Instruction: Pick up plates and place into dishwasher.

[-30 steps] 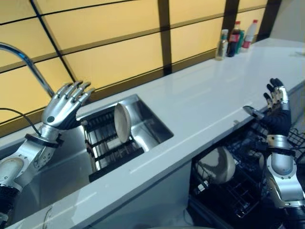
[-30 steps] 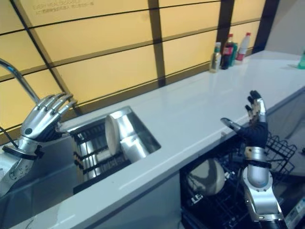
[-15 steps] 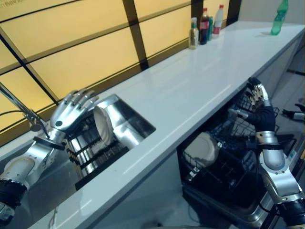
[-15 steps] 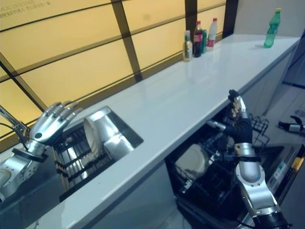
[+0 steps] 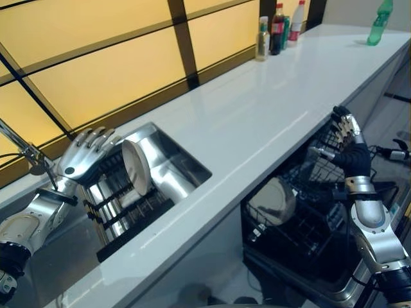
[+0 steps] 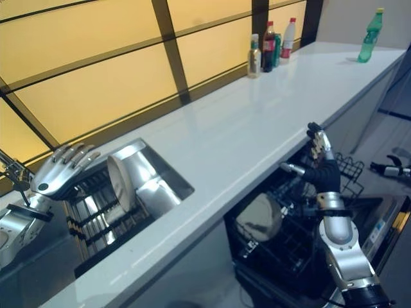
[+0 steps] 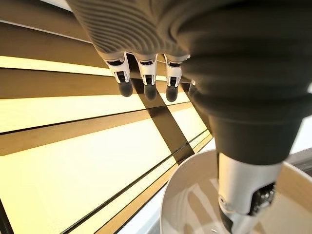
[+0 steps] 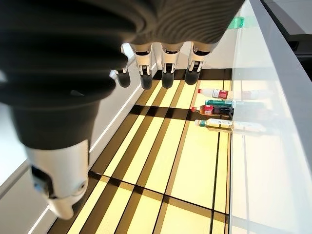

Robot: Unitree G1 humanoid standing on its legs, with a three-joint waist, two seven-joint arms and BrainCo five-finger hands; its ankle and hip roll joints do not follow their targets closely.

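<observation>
long white counter [image 5: 257,122] across the scene, below a wall [image 5: 96,58] of yellow panels with dark strips. steel sink [image 5: 168,174] set into the counter near its left end, with a black rack [image 5: 122,208] inside. open dishwasher [image 5: 302,224] under the counter's front edge, its black wire basket [image 5: 321,173] pulled out. one pale plate [image 5: 135,168] upright on its edge in the sink rack, leaning near the sink's steel wall. second plate [image 5: 275,200] tilted on its edge in the dishwasher basket.

left hand [image 5: 82,155] above the back of the sink rack, just beside the plate in the sink, fingers straight and spread, holding nothing; in the left wrist view, rim of the plate [image 7: 195,195] close under the thumb, whether touching or not cannot be told. right hand [image 5: 350,144] raised upright over the dishwasher basket, fingers straight and together, thumb out to the side, nothing in it, well apart from the plate in the dishwasher.

curved tap [image 5: 22,149] at the far left behind the left hand. group of bottles [image 5: 279,25] at the far end of the counter against the wall. single green bottle [image 5: 380,19] farther right on the counter.
</observation>
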